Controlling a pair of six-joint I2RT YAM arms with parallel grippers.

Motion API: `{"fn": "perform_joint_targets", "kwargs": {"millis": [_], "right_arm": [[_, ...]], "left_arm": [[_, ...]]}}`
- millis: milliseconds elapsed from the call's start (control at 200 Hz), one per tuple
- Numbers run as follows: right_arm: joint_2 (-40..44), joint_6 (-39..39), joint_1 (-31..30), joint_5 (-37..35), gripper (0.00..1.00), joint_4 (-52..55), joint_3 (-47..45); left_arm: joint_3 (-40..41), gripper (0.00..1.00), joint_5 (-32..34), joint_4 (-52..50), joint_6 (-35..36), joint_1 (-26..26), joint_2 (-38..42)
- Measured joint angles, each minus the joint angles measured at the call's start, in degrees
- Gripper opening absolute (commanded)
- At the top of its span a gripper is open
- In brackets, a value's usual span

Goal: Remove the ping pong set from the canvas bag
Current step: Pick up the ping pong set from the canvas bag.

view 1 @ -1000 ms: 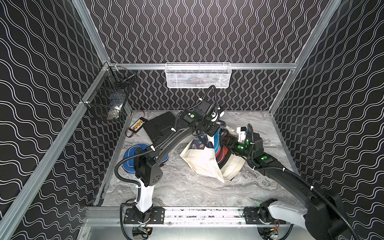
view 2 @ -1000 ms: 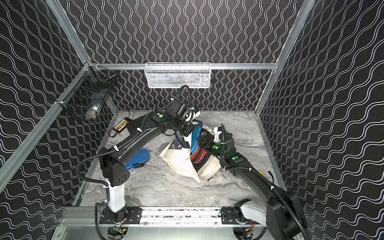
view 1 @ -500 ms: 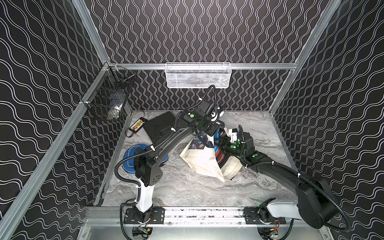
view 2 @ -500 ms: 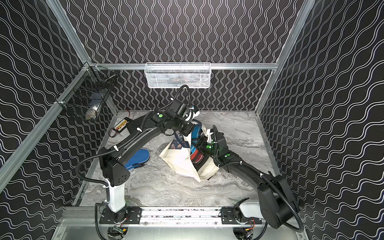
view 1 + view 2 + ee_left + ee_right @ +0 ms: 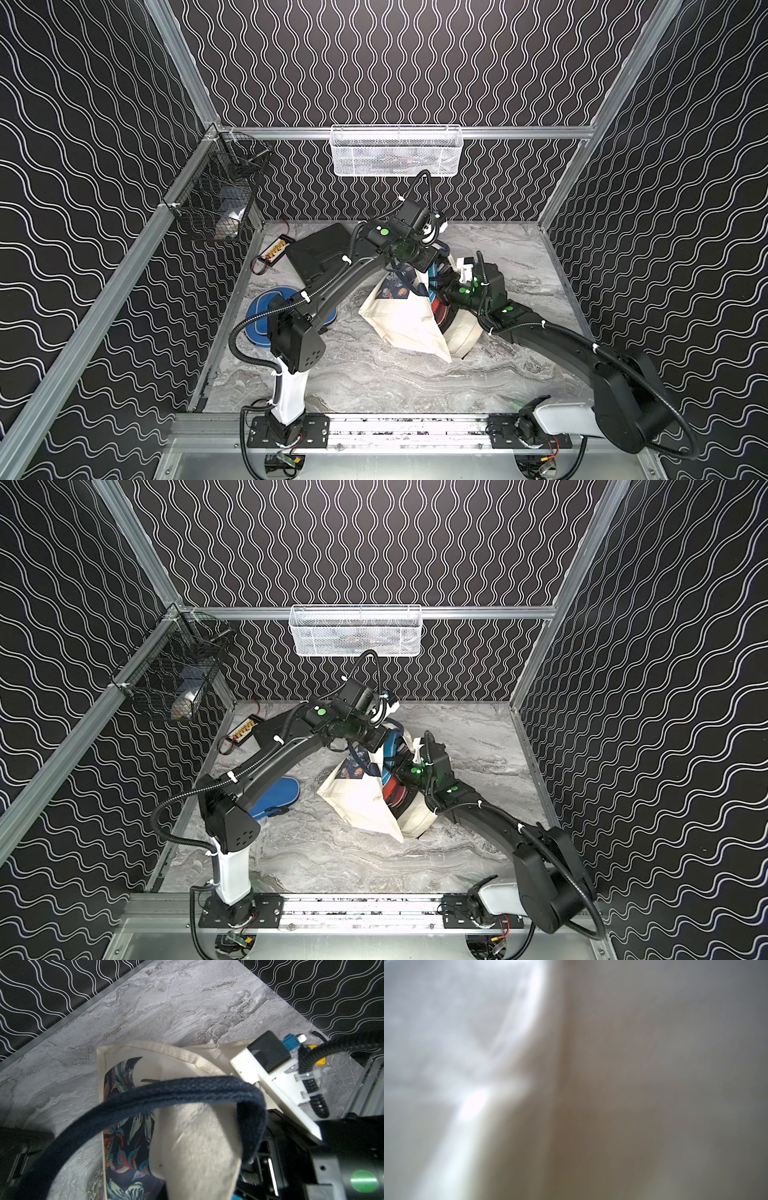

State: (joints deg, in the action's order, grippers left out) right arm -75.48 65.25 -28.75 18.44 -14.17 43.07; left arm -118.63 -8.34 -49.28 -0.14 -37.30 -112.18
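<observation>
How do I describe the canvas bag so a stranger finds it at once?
Find the white wire basket on the back wall; the grey marble table lies below. In its middle is the bag: cream cloth, flower print, dark blue strap. Nothing else there is cream.

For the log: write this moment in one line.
left pincer: shut on navy strap | right pincer: inside canvas bag, jaws hidden | ping pong set: inside

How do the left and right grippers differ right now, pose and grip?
The left gripper is raised above the canvas bag, holding its navy strap; the right gripper sits lower, pushed into the bag's mouth. Left jaws are shut on the strap; right jaws are hidden by cloth. Both work the same bag.
</observation>
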Motion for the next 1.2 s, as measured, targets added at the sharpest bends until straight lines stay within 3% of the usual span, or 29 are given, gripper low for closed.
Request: {"fn": "perform_joint_targets", "kwargs": {"millis": [230,610,1201], "right_arm": [[5.22,-2.73,0.02,-3.17,0.07,7.5,1.18],[9.33,-7.43,-0.02,-4.87,0.07,12.66,3.56],[16.37,-16.55,0.24,-11.76,0.07,20.61,11.02]], "left_arm": [[-0.37,0.0,-0.94,0.52,-0.39,1.75,0.0],[0.92,0.0,-1.49,1.53,-4.72,7.08,-0.17],[6.49,0.0,-4.46,8.22,-9.4,11.15,-0.22]]}}
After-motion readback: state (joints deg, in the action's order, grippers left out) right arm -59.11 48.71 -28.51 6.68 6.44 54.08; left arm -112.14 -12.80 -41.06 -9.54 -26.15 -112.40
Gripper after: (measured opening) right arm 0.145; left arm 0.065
